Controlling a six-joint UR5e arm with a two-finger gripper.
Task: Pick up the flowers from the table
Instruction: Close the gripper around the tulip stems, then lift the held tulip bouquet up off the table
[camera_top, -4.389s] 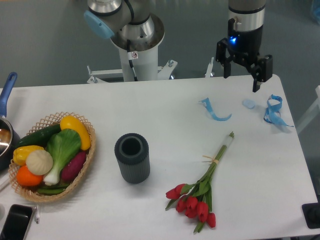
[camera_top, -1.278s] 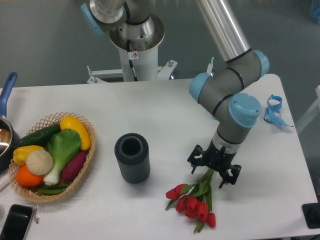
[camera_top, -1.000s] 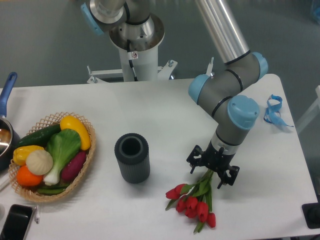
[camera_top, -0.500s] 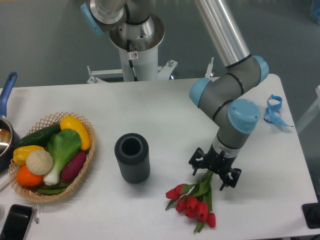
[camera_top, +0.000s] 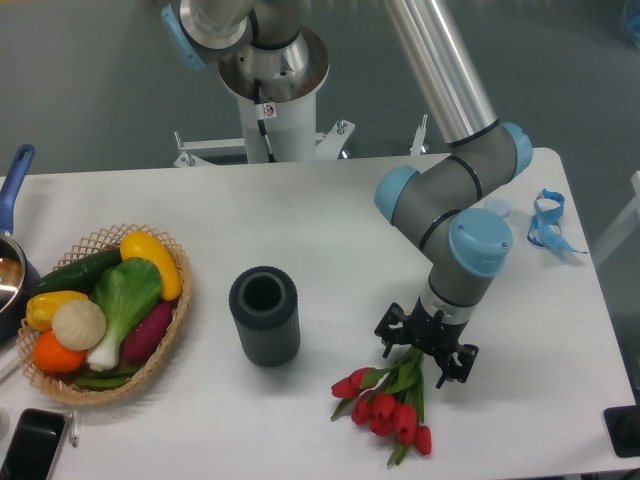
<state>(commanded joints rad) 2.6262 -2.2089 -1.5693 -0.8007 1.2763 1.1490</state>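
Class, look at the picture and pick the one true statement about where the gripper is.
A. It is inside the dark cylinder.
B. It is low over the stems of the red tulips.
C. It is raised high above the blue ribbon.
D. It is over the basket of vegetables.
B. The gripper sits low over the stems of the flowers, just above the red blooms, far from the basket, the dark cylinder and the blue ribbon.

The end effector (camera_top: 425, 347) covers the long stems of the flowers (camera_top: 388, 402), but it has not closed on them. A blue-handled pot (camera_top: 12, 262) and a black phone (camera_top: 32, 446) are cut off at the left and bottom edges.
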